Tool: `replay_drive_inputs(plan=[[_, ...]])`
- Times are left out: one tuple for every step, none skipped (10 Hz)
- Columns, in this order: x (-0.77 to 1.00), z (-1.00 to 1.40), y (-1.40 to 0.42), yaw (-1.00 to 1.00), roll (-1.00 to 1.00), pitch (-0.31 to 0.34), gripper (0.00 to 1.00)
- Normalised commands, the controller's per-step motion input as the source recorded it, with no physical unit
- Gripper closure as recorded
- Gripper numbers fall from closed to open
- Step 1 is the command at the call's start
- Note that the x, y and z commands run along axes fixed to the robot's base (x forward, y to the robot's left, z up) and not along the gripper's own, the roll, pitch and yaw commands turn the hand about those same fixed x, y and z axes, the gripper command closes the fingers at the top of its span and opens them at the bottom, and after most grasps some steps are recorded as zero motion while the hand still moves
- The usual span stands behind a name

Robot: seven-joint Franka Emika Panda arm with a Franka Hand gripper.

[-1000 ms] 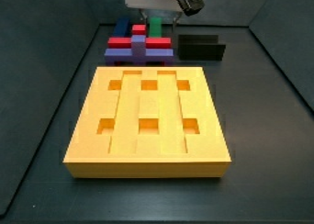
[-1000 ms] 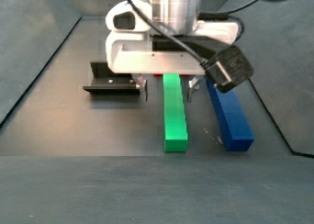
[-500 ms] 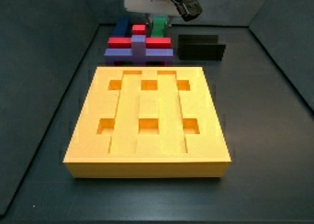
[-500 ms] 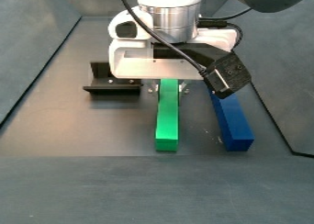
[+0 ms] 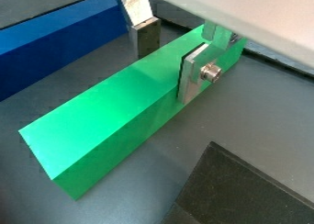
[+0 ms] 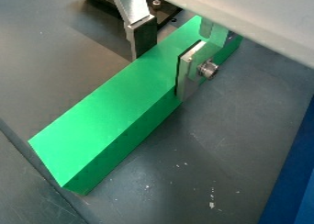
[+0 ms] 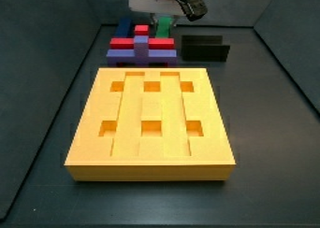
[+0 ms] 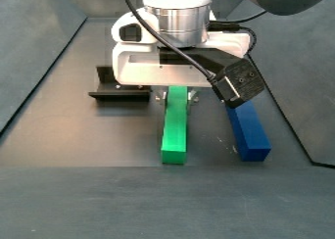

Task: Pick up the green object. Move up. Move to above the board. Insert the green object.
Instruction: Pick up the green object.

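The gripper (image 6: 167, 51) is clamping the green object (image 6: 132, 113) near its middle, its fingers (image 6: 194, 69) pressing opposite long faces. The bar's long axis is running level, away from the fingers, on the surface (image 8: 92, 189). The board (image 7: 152, 122) is lying well apart, toward the near end of the surface.

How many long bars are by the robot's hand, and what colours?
Green bar, held near its middle between the fingers of the gripper: 1
Blue bar, lying beside it: 1
Total: 2
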Motion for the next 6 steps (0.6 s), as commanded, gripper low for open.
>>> replay_drive_inputs(plan=[[0.0,0.0,0.0,0.0,0.0,0.0,1.0],[0.0,0.0,0.0,0.0,0.0,0.0,1.0],[0.0,0.0,0.0,0.0,0.0,0.0,1.0],[0.0,0.0,0.0,0.0,0.0,0.0,1.0],[0.0,0.0,0.0,0.0,0.0,0.0,1.0],[0.0,0.0,0.0,0.0,0.0,0.0,1.0]])
